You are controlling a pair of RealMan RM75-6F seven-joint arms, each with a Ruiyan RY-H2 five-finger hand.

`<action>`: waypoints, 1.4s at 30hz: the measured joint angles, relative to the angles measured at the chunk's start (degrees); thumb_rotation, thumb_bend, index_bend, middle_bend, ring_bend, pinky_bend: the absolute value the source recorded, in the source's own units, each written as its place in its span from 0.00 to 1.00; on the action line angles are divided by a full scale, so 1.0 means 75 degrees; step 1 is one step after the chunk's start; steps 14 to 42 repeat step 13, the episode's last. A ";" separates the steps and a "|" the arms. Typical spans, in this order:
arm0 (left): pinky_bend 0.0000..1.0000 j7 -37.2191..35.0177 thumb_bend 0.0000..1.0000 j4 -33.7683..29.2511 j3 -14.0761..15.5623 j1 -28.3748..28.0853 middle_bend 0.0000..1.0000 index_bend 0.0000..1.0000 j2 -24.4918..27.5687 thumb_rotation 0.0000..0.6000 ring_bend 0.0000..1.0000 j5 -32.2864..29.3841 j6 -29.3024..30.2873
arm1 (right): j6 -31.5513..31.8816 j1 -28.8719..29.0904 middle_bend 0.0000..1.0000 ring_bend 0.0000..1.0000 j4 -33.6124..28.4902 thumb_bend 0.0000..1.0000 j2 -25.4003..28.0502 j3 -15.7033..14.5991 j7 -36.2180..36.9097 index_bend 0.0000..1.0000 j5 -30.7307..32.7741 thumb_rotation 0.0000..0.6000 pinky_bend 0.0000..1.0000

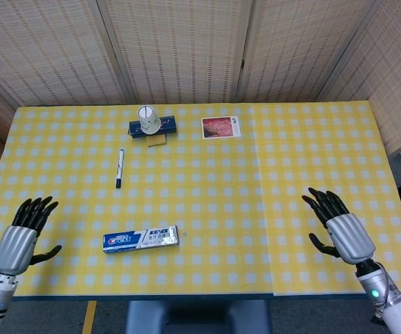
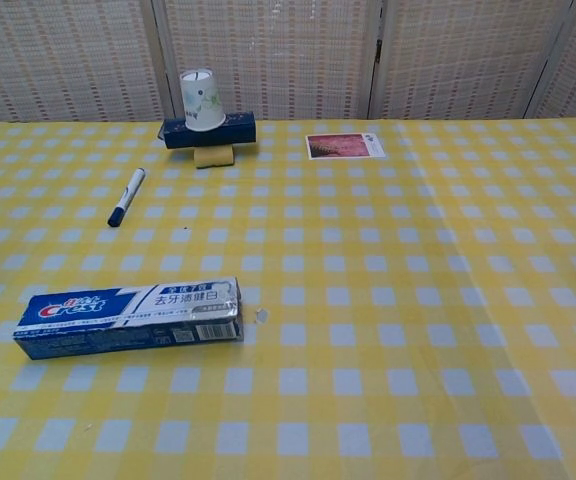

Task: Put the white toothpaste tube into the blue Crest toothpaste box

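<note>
The blue Crest toothpaste box (image 1: pixel 140 239) (image 2: pixel 130 317) lies flat on the yellow checked table, near the front left, its right end flap shut. No white tube shows outside it; the box's inside is hidden. My left hand (image 1: pixel 21 233) hovers at the table's left edge, well left of the box, fingers spread and empty. My right hand (image 1: pixel 341 227) hangs over the front right, also spread and empty. Neither hand appears in the chest view.
A marker pen (image 1: pixel 120 168) (image 2: pixel 126 196) lies behind the box. At the back stand an upturned paper cup (image 1: pixel 147 119) on a dark blue box (image 2: pixel 238 129) with a yellow block (image 2: pixel 214 155), and a picture card (image 1: pixel 221 127) to their right.
</note>
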 measured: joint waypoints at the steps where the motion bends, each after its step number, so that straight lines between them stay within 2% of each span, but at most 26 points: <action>1: 0.00 0.0011 0.19 0.0226 -0.0027 0.0144 0.10 0.13 -0.0036 1.00 0.00 -0.0042 0.0185 | -0.0006 -0.0122 0.00 0.00 -0.0039 0.43 -0.0012 0.0021 -0.0549 0.00 0.0260 1.00 0.00; 4: 0.00 0.0178 0.19 0.0686 -0.0079 0.0372 0.10 0.12 -0.0086 1.00 0.00 -0.0080 0.0368 | 0.0103 -0.0489 0.00 0.00 -0.0030 0.43 -0.0175 0.0123 -0.1746 0.00 0.0935 1.00 0.00; 7: 0.00 0.0270 0.19 0.0692 -0.0086 0.0489 0.10 0.11 -0.0056 1.00 0.00 -0.0037 0.0481 | 0.0154 -0.0705 0.00 0.00 0.0040 0.43 -0.0312 0.0189 -0.2298 0.00 0.1333 1.00 0.00; 13: 0.00 0.0416 0.18 -0.0024 -0.0047 0.0504 0.10 0.07 0.0274 1.00 0.00 -0.0105 -0.0184 | -0.0102 -0.0833 0.00 0.00 0.0198 0.43 -0.0349 0.0238 -0.1629 0.00 0.1139 1.00 0.00; 42: 0.00 0.0416 0.18 -0.0024 -0.0047 0.0504 0.10 0.07 0.0274 1.00 0.00 -0.0105 -0.0184 | -0.0102 -0.0833 0.00 0.00 0.0198 0.43 -0.0349 0.0238 -0.1629 0.00 0.1139 1.00 0.00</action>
